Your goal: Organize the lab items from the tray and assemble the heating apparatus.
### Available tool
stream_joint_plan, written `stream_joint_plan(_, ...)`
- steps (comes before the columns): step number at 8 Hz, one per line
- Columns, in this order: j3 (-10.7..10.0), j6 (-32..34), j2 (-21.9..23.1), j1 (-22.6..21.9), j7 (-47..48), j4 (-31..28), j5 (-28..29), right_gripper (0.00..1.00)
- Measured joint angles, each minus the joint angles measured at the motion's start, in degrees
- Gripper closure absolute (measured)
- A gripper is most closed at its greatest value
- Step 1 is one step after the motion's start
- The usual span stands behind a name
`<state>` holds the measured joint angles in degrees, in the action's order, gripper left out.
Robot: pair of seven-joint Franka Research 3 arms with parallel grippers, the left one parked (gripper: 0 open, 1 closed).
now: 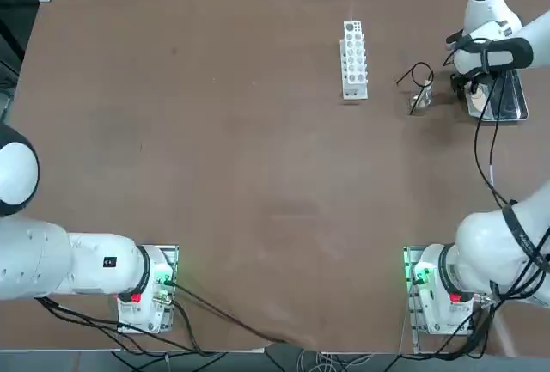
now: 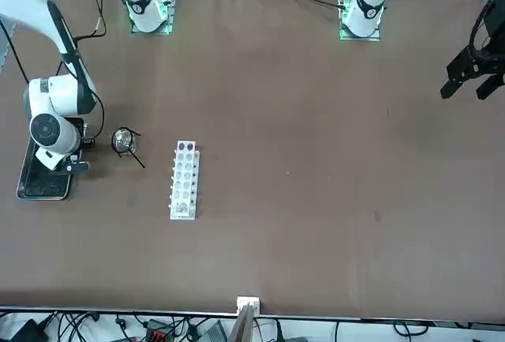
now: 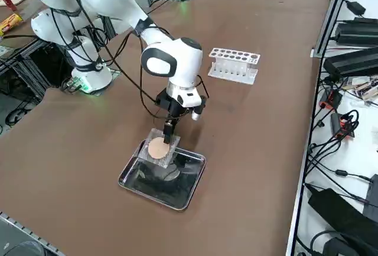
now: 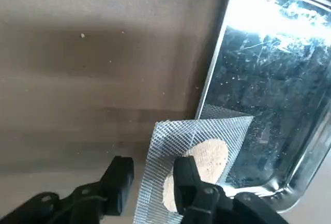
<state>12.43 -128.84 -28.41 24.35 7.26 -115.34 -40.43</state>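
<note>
Mesh resting at the tray's rim, ready for the stack

The right end effector [image 4: 150,185] has its jaws open around one edge of the grey mesh square [image 4: 194,157], and the sheet rests tilted, its beige disc showing, half over the steel tray [image 4: 269,79] and half past the rim above the brown surface [image 1: 215,174]; gripping an edge looks like the only way to hold something this thin. The wire tripod [image 1: 418,80] already straddles the glass burner [image 1: 421,97] between the tray and the white test-tube rack [image 1: 353,58], so by my reading the mesh goes on top last.
</note>
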Motion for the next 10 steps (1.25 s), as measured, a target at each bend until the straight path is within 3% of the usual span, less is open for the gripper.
stream_joint_plan(2, 0.0, 0.2, 0.0, 0.0, 0.0, 0.1, 0.0, 0.58)
stream_joint_plan(4, 0.0, 0.6, 0.0, 0.0, 0.1, 0.3, 0.0, 0.74)
stream_joint_plan(10, 0.0, 3.2, 0.0, -0.5, 1.4, 2.5, -0.1, 0.97)
